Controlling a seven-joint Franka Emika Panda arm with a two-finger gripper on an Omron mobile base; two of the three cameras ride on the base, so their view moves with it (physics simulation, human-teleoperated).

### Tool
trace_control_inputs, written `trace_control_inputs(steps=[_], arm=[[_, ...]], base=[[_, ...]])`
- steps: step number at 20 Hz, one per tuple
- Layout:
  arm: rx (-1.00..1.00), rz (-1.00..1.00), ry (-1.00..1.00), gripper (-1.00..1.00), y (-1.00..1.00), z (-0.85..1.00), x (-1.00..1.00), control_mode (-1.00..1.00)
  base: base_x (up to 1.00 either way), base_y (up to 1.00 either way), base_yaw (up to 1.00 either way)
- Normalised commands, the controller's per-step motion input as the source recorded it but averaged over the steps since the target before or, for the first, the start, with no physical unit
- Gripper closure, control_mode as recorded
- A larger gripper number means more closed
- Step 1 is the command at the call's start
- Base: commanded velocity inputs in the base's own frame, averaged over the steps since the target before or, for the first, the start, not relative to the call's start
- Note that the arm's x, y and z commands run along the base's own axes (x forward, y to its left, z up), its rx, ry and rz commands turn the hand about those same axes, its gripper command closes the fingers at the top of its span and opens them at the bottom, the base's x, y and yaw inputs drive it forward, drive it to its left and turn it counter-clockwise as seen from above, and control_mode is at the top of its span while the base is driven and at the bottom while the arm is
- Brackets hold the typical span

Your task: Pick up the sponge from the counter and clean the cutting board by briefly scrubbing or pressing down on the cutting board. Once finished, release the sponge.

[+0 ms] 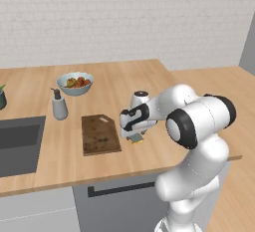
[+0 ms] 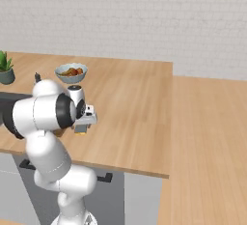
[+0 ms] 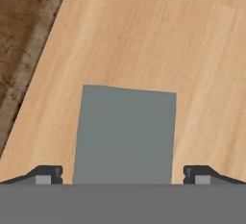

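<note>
Pincer [image 3: 123, 175] spread wide, its tips either side of the sponge [image 3: 125, 134], not touching it. Sponge lies flat on the counter [image 3: 158, 40], just beside the cutting board [image 1: 100, 134], off its right edge. Beyond the board, a bowl [image 1: 74, 83] holds fruit and a soap bottle [image 1: 59, 104] stands near the sink [image 1: 19, 144]. Arm folds forward, hand pointing down over the sponge.

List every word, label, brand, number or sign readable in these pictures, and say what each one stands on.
None: no readable text, label, brand, number or sign stands on anything here.
The soap dispenser, fruit bowl, cutting board and sponge are unmarked.
The cutting board carries only speckled stains, not writing.
</note>
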Motion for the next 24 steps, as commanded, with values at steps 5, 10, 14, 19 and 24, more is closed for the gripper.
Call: trace_control_inputs(steps=[5,10,14,19,24], arm=[[0.0,0.0,0.0,1.0,0.0,-0.19,0.01,-1.0],[0.0,0.0,0.0,1.0,0.0,-0.41,0.05,-1.0],[0.0,0.01,0.0,1.0,0.0,-0.52,0.0,-1.0],[0.0,0.01,-0.02,1.0,0.0,-0.33,-0.05,-1.0],[0.0,-0.01,-0.03,1.0,0.22,0.59,-0.29,-1.0]], base=[[0.0,0.0,0.0],[0.0,0.0,0.0],[0.0,0.0,0.0],[0.0,0.0,0.0],[0.0,0.0,0.0]])
